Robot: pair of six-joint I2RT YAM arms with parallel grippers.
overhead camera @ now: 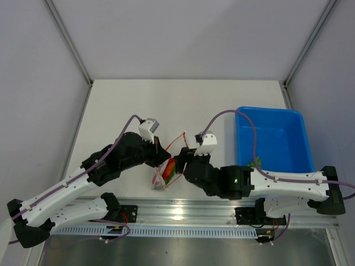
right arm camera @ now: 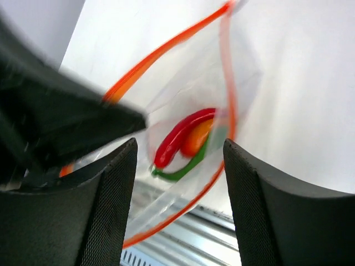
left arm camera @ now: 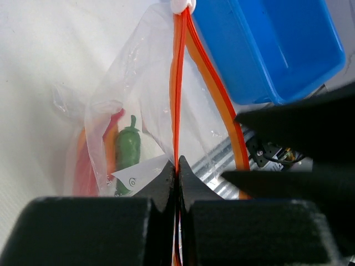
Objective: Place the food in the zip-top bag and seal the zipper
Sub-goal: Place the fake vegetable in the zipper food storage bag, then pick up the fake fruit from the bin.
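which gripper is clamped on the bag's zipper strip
The left gripper: its jaws are shut on the orange-red zipper. The right gripper stands wide open.

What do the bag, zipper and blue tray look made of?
The zip-top bag: thin clear plastic film, glossy, crinkled, contents showing through. Its zipper: orange-red strip, seemingly stiffer plastic, holding a smooth curve. The blue tray: probably rigid moulded plastic, smooth, softly shiny.
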